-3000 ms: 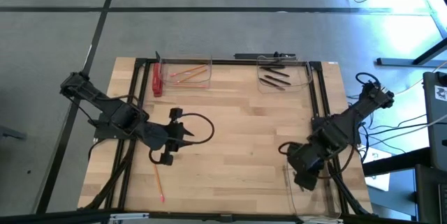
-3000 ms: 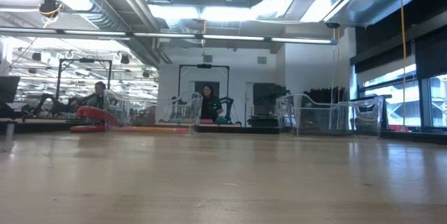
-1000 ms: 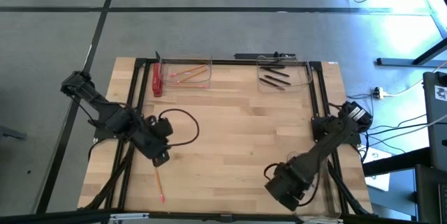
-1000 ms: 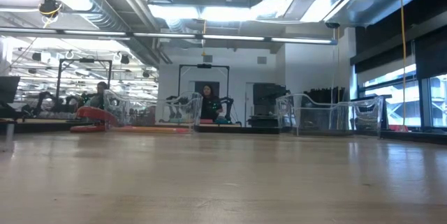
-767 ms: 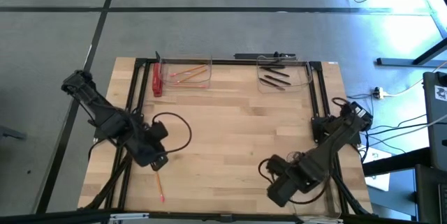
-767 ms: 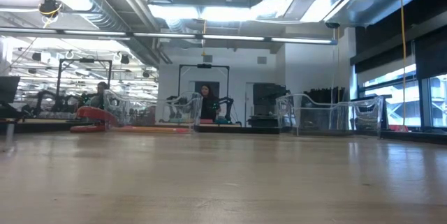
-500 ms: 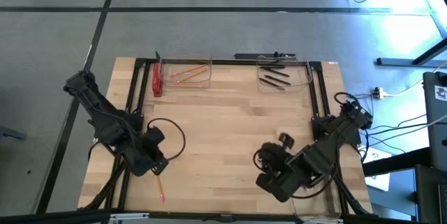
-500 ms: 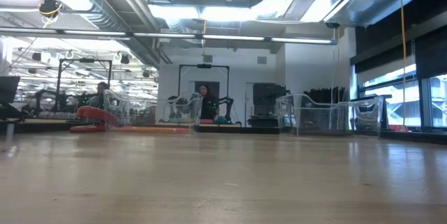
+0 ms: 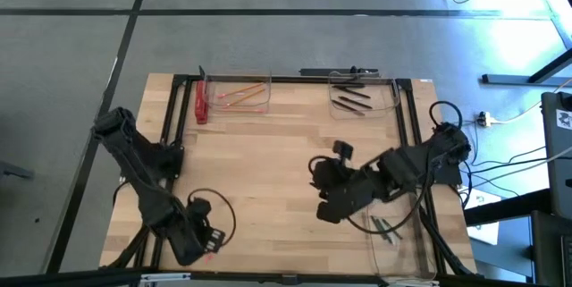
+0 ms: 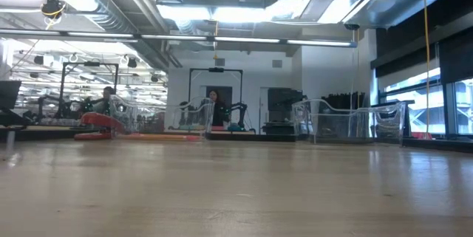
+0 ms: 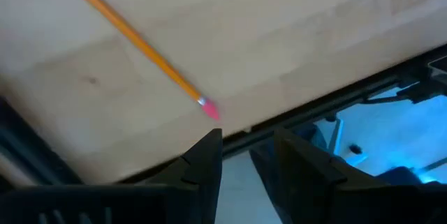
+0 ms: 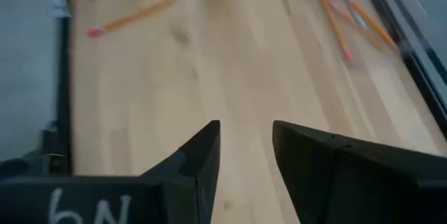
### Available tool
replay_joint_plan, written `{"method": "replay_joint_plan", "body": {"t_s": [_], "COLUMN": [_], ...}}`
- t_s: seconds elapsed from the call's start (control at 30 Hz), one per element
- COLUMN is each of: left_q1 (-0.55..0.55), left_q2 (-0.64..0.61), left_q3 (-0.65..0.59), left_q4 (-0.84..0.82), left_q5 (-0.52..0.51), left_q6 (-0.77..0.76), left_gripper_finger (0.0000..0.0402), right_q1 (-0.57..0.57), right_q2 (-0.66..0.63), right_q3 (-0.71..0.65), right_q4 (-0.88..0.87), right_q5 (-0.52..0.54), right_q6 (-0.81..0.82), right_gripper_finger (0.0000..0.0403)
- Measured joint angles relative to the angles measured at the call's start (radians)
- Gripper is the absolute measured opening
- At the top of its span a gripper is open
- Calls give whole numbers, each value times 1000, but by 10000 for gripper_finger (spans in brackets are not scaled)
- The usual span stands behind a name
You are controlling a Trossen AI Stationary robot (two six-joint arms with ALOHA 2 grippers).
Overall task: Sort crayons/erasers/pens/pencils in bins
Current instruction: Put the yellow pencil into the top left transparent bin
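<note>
Loose pencil [image 11: 133, 39] lies at lower left table edge under the open, empty left gripper [image 11: 246, 155]; light, stiff, rolls easily, best pinched mid-shaft; right gripper [image 12: 244, 144] open, empty, mid-table.

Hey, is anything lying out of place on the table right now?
Yes. One orange pencil with a pink eraser end lies loose on the bare wood at the table's near left corner, outside any bin, just ahead of the open left gripper. The other orange pencils sit in a clear plastic bin at the far edge.
</note>
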Motion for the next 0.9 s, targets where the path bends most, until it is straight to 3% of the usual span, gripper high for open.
{"method": "replay_joint_plan", "body": {"t_s": [0.23,0.37,0.9], "left_q1": [-52,-73,-59], "left_q2": [120,178,312], "left_q3": [0,0,0], "left_q4": [104,152,160], "left_q5": [68,110,82], "left_q6": [-149,-161,-168], "left_gripper_finger": [122,122,122], "right_q1": [-38,-39,-39], "right_q2": [0,0,0], "right_q3": [57,58,58], "right_q4": [234,334,359], "right_q5": [-201,-315,-327], "right_q6": [-326,-446,-466], "right_gripper_finger": [134,134,134]}}
